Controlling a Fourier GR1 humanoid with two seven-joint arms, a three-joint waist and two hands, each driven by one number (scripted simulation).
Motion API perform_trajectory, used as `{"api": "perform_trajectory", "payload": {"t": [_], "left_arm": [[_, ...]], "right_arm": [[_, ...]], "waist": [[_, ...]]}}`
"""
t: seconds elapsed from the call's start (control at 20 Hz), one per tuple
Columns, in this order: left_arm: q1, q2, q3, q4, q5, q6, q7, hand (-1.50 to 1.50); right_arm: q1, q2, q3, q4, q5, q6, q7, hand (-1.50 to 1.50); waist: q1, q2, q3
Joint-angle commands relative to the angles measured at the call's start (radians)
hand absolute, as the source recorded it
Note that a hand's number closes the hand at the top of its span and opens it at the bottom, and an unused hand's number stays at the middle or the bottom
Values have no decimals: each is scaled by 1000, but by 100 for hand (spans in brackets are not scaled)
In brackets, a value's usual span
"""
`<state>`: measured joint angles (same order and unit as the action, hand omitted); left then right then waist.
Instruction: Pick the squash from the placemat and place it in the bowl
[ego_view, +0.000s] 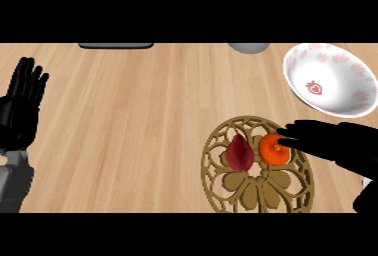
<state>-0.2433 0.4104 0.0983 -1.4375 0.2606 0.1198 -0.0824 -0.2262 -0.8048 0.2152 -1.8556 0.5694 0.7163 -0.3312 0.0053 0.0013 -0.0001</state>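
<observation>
- Hovering over the mat, the black right hand (336, 142) has its fingers (289, 144) stretched out nearly straight. The tips are at the upper right side of the small round orange squash (270, 154). We see nothing wrapped round it, so we judge it not grasped yet.
- The squash sits on the right half of the round tan openwork placemat (221, 192). It is just beside a dark red pointed-oval vegetable (239, 152) on its left, and we see a thin gap between the two.
- Handling, our guess: the squash is small, light and stiff, with a smooth skin. Being round, it may roll or slip out from between fingertips.
- Best hold, we think, is from above across the widest middle, thumb on one side and fingers opposite. That also keeps clear of the red vegetable.
- A dark spot near the squash's top may be a stem; it is too small for us to tell.
- The placemat is flat with a cut-through petal pattern and looks like wood. The holes could catch a fingertip that slides low.
- The target is a white rounded bowl with a pink strawberry print (336, 62). It is glossy and ceramic-looking, up and to the right of the mat, near it but apart.
- The black left hand (21, 107) is at the view's left edge, relaxed flat with fingers up, resting and holding nothing.
- The light wood-grain counter (133, 125) is matte. A grey rounded object (249, 47) and a dark flat object (116, 45) are cut off at the far edge, so we cannot identify them.
</observation>
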Motion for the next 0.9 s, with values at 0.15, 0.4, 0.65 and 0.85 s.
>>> {"api": "perform_trajectory", "payload": {"t": [0.15, 0.4, 0.65, 0.85], "left_arm": [[-11, -42, -5, -24, -42, 4, 23, 0], [-28, 5, 58, -59, -12, -32, 97, 0], [14, -15, 60, -78, -38, -41, 73, 0], [1, -77, 19, -110, -76, 3, 109, 0]], "right_arm": [[-43, 94, 48, 183, 163, -67, -112, -150], [5, 130, 50, 218, 212, -129, -173, -150], [-79, 142, 45, 320, 233, -127, -280, -150], [-80, 181, 74, 340, 291, -151, -271, -150]], "waist": [[0, 0, 0], [-3, -1, 0], [2, -1, 0], [-1, -1, 0]]}}
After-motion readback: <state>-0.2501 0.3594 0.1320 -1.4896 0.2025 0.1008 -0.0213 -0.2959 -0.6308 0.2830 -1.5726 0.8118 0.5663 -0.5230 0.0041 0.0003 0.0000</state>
